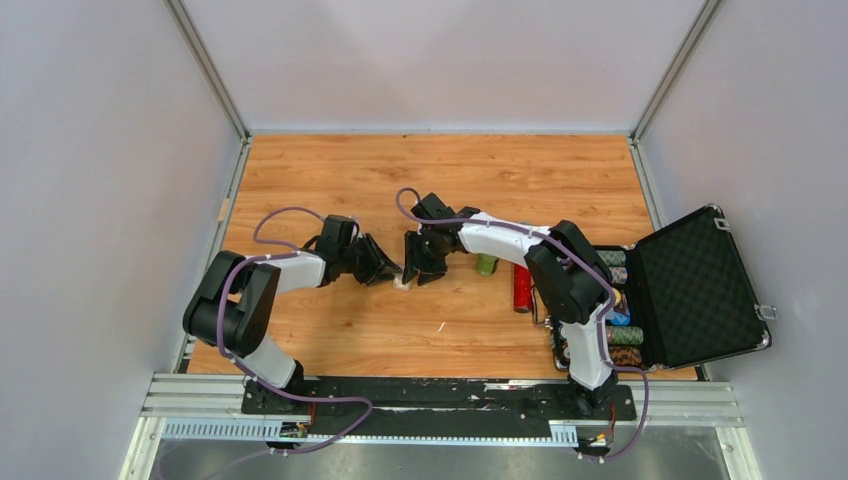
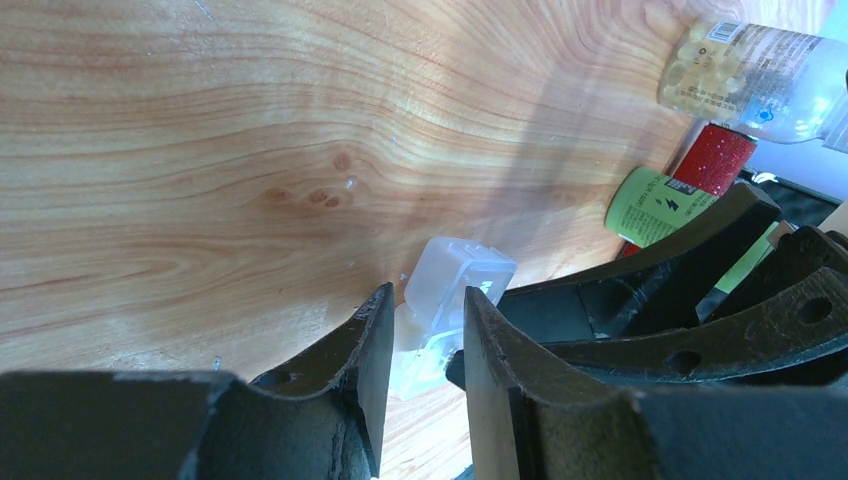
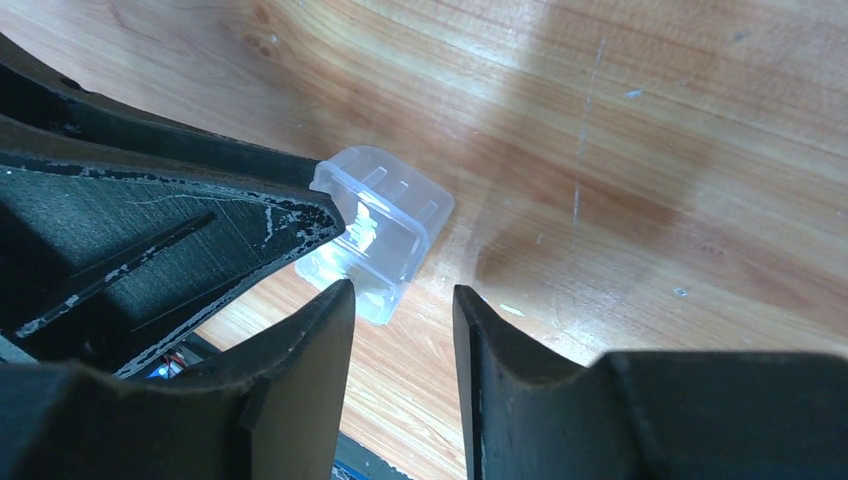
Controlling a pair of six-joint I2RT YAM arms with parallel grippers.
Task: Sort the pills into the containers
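The container (image 2: 462,275), a tiny clear plastic box, lies tilted on the wooden table between my two grippers; it also shows in the right wrist view (image 3: 385,215) and faintly in the top view (image 1: 403,282). My left gripper (image 2: 428,300) has its jaws narrowly apart with the box's lower part between the fingertips, apparently pinched. My right gripper (image 3: 400,290) is open and empty, its tips just short of the box. In the top view the left gripper (image 1: 385,268) and right gripper (image 1: 418,268) face each other. A clear bottle of yellowish pills (image 2: 745,70) lies at the far right.
A small green bottle (image 1: 487,264) and a red tube (image 1: 522,285) lie right of the grippers. An open black case (image 1: 690,290) with poker chips (image 1: 620,305) sits at the right edge. A small white speck (image 3: 510,310) lies on the wood.
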